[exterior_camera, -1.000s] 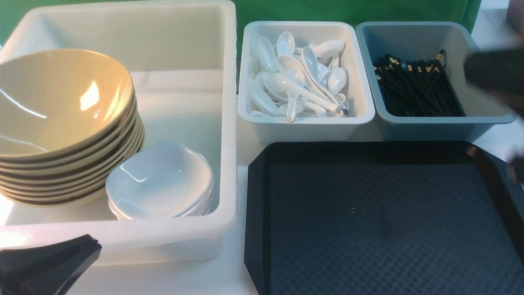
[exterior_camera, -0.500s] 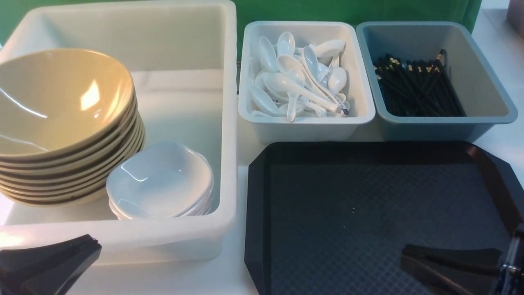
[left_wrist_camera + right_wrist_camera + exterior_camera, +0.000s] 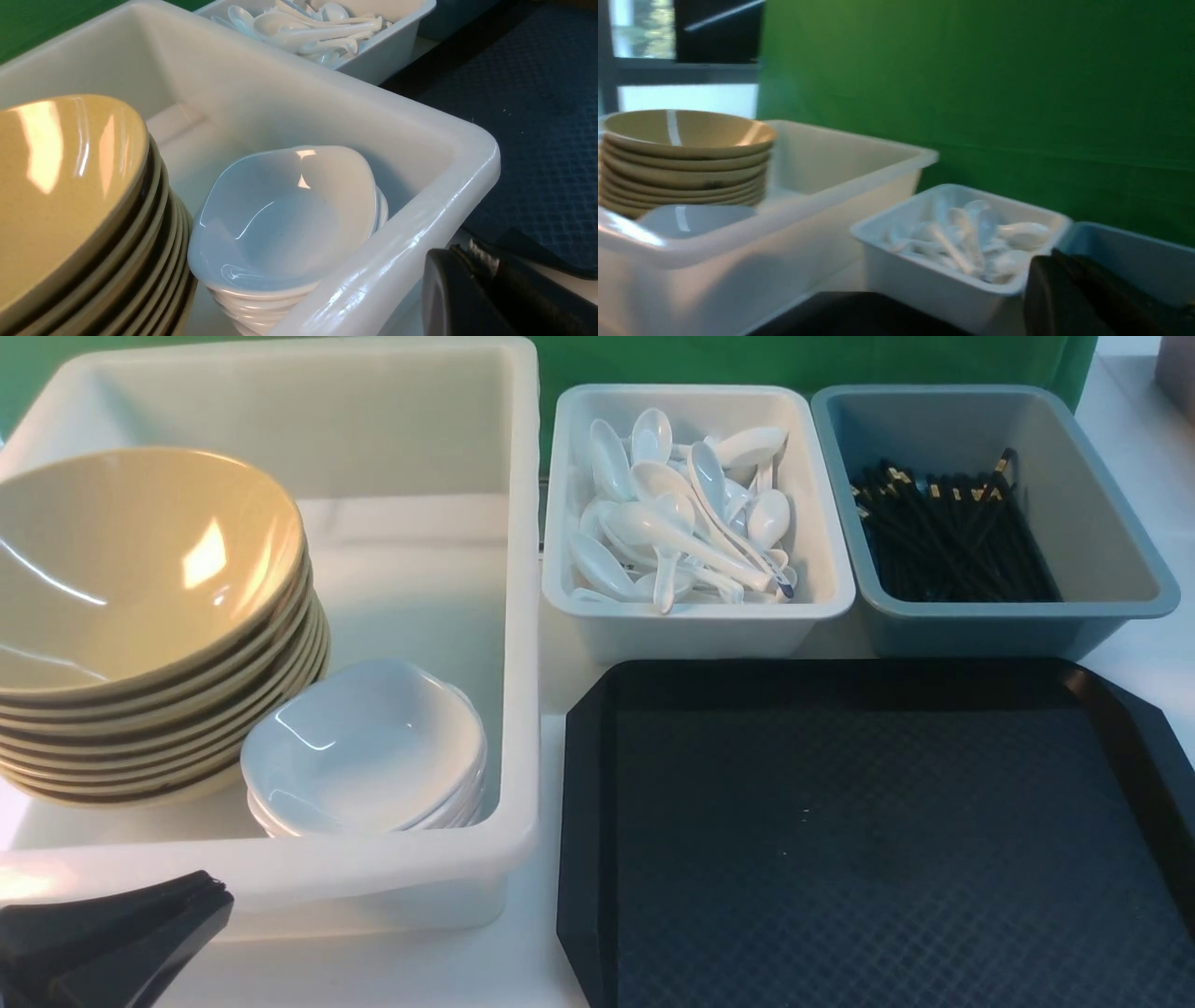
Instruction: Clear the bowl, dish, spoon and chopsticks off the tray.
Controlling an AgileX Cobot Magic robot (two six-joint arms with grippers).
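The black tray [image 3: 840, 859] lies at the front right with nothing on it. The top olive-yellow bowl [image 3: 131, 560] sits on a stack of bowls in the big white tub. The top white dish [image 3: 364, 747] sits on a stack beside them. White spoons [image 3: 672, 523] lie heaped in the small white tub. Black chopsticks [image 3: 943, 537] lie in the blue-grey tub. My left gripper [image 3: 219, 896] is shut and empty by the big tub's near wall; it also shows in the left wrist view [image 3: 460, 254]. My right gripper [image 3: 1052, 261] is out of the front view and looks shut and empty.
The big white tub [image 3: 523, 616] fills the left half. The small white tub [image 3: 700, 630] and the blue-grey tub [image 3: 1102, 504] stand side by side behind the tray. A green backdrop [image 3: 971, 93] closes off the far side.
My right gripper came back from over the chopsticks tub, passed high over the tray's right front corner and left the front view. The left gripper has not moved.
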